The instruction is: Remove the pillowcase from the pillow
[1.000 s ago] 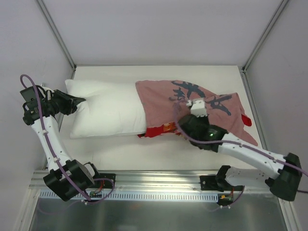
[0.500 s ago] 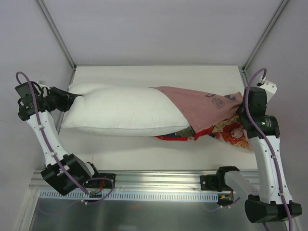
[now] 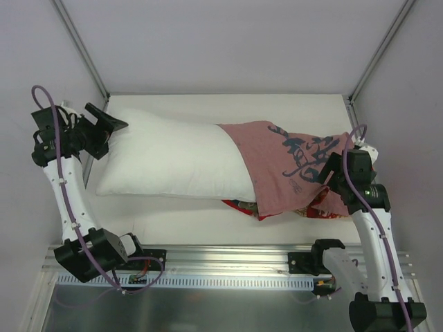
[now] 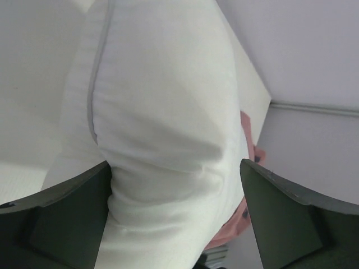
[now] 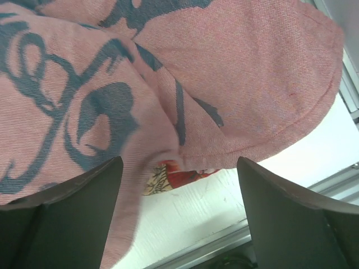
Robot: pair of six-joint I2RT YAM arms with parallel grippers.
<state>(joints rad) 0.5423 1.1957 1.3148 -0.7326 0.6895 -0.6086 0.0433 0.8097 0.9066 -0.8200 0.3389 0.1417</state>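
Observation:
The white pillow (image 3: 173,159) lies lengthwise on the table, its left two thirds bare. The dusty-pink pillowcase (image 3: 291,159) with dark-blue calligraphy loosely covers its right end, and the red floral reverse (image 3: 242,206) peeks out underneath. My left gripper (image 3: 113,137) is open at the pillow's left end. In the left wrist view the pillow (image 4: 162,112) bulges between the wide-spread jaws of the left gripper (image 4: 176,216). My right gripper (image 3: 327,178) is open at the pillowcase's right edge. In the right wrist view the pillowcase (image 5: 168,67) hangs loose beyond the right gripper (image 5: 179,213), with nothing pinched.
White table (image 3: 208,221) inside a walled enclosure, with walls close on both sides. An aluminium rail (image 3: 228,259) runs along the near edge with the arm bases. A strip of bare table (image 5: 224,196) shows under the right gripper.
Both grippers have gone from shut to open. The pillow's left end and the pillowcase's right end have been let go, and the cloth has slumped so its calligraphy side shows.

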